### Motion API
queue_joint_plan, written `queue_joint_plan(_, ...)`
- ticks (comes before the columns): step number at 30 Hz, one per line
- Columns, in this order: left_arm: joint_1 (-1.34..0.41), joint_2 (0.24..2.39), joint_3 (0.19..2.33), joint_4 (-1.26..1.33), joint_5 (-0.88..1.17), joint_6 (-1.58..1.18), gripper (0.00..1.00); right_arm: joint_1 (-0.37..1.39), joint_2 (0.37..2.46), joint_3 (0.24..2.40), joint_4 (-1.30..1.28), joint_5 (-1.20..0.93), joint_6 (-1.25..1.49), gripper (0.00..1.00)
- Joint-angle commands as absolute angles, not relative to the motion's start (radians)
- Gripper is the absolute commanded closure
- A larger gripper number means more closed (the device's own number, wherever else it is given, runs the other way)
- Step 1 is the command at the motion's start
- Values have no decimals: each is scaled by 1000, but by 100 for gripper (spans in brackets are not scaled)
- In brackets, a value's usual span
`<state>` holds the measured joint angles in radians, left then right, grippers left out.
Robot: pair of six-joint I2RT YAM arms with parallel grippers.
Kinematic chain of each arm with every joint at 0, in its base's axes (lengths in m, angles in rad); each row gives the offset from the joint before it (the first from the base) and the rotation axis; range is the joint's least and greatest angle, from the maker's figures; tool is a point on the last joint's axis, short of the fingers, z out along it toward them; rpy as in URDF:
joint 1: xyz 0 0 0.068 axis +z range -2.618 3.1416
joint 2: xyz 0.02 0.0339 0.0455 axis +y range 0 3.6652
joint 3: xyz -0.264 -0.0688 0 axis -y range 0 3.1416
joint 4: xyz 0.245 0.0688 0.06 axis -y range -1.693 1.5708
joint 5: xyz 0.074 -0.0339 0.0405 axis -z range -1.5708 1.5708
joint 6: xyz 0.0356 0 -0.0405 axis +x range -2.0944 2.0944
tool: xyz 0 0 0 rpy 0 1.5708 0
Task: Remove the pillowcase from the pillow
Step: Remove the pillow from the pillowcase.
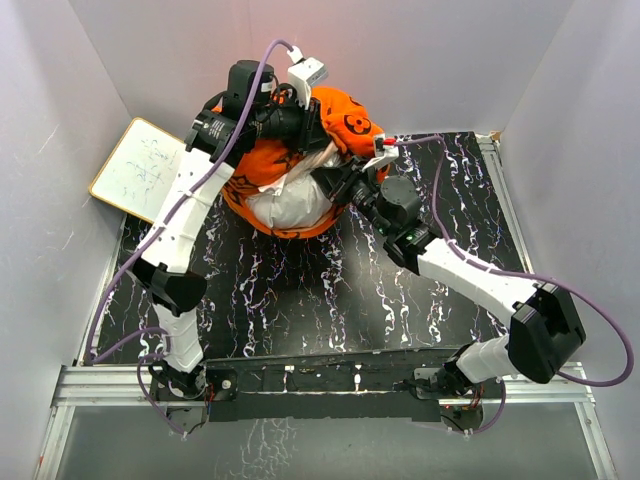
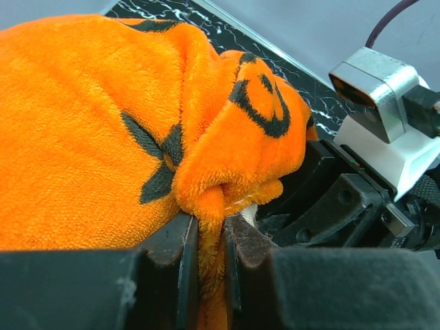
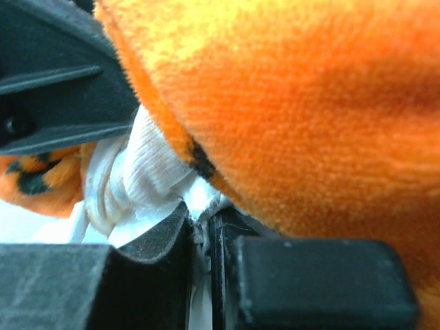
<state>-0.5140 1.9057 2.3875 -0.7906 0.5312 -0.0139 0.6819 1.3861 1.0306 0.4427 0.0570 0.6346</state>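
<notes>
Across the lower two thirds of the overhead view runs your black, white-veined counter. At its far edge, top centre of the frame, sits the task bundle. The bright orange plush pillowcase is bunched up there, wrapped over the top and around the bottom of the white pillow. The pillow bulges out bare in the middle of the bundle.

At upper left of that view, a flat whiteboard with a tan frame lies tilted, beside the bundle and partly under your left arm. It carries faint handwritten marks, too small for you to read.

Your left tool is closed to a narrow gap on a fold of the pillowcase. In the left wrist view, orange pile is pinched between its dark fingers.

Your right tool is closed just as tightly on white pillow fabric, directly under the pillowcase's orange edge. The two tools sit just beside each other at the bundle.

Printing on the pillowcase is black: a ringed circle motif and a four-pointed star shape show in the left wrist view. You get no legible letters or brand name from it.
</notes>
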Motion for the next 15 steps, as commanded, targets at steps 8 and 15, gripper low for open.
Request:
queue_joint_plan(8,-552,1693,2192,-298,184,206,100,746,1197,820,533,-134,530,91)
queue_joint_plan(15,-622,1666,2160,-270,137,232,100,745,1026,557,535,90,559,91)
